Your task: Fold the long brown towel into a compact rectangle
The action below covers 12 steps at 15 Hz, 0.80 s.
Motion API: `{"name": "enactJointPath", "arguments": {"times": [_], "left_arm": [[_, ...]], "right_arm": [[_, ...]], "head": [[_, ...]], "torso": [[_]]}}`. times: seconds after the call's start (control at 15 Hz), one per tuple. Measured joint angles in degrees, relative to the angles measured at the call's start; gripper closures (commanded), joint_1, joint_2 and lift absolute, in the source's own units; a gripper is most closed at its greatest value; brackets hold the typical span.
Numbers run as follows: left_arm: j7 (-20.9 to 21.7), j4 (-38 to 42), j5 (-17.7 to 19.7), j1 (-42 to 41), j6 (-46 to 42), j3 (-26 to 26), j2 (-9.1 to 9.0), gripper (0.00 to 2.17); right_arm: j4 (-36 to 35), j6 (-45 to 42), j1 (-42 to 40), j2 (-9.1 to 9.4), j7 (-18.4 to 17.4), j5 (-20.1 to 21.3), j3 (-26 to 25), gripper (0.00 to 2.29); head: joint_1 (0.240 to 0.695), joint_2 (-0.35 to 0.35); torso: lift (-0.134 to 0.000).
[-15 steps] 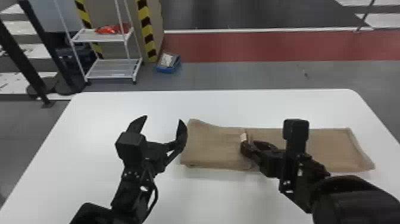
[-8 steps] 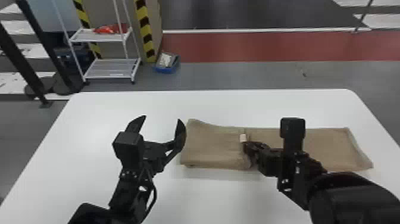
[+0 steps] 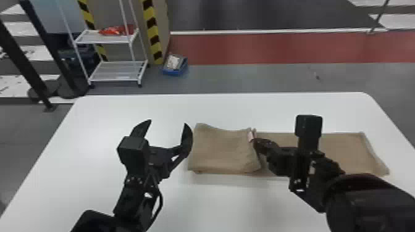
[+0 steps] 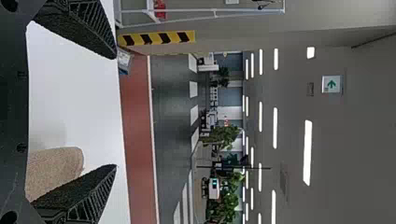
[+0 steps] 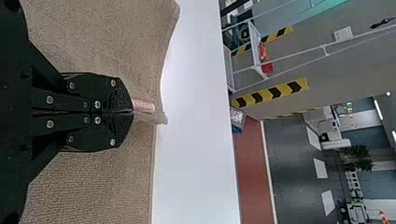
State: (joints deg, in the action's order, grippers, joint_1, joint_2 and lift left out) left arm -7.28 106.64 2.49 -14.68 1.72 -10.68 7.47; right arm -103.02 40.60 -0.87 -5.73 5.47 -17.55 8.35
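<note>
Across the white table lies the brown towel (image 3: 222,151), its left part doubled over in a thicker layer and its right part flat. In the head view my right gripper (image 3: 255,142) is at the folded layer's right edge, beside a small pale tag. The right wrist view shows the right gripper (image 5: 132,112) shut on that towel edge, with brown cloth (image 5: 93,37) on both sides. My left gripper (image 3: 168,125) stands open just left of the towel, holding nothing. In the left wrist view, the left gripper (image 4: 116,112) has its fingers wide apart, with towel (image 4: 53,168) behind one.
The white table (image 3: 92,138) extends around the towel, its far edge behind it. Beyond on the floor stand a white wire rack (image 3: 119,69) and a blue bin (image 3: 175,65).
The right gripper has closed on the towel's folded edge and risen slightly. The left arm has moved very slightly left.
</note>
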Motion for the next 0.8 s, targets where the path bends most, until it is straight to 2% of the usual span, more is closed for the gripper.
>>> {"name": "enactJointPath", "arguments": {"times": [0.2,0.4,0.47,0.6,0.8], "left_arm": [[0.02,0.38,0.03,-0.13,0.0,0.28,0.0,0.04],[0.08,0.87,-0.01,-0.62,0.0,0.63,0.0,0.04],[0.08,0.91,-0.02,-0.7,0.0,0.7,0.01,0.04],[0.08,0.93,-0.05,-0.77,0.0,0.68,0.02,0.04],[0.01,0.8,-0.2,-0.78,0.0,0.01,-0.04,0.04]], "right_arm": [[-6.25,1.1,-1.91,-0.37,1.03,-2.0,-3.61,1.3],[-13.74,7.15,-4.27,-0.89,4.03,-6.16,-14.67,1.3],[-15.05,10.04,-4.7,-1.4,5.23,-7.44,-19.2,1.3],[-14.63,13.76,-5.26,-2.84,7.06,-8.45,-25.46,1.3],[-8.4,13.56,-4.71,-4.56,8.2,-6.67,-26.5,1.3]], "head": [[0.695,0.052],[0.695,0.001],[0.695,-0.052],[0.695,-0.105],[0.695,-0.16]], "torso": [[-0.117],[-0.117],[-0.117],[-0.117],[-0.117]]}}
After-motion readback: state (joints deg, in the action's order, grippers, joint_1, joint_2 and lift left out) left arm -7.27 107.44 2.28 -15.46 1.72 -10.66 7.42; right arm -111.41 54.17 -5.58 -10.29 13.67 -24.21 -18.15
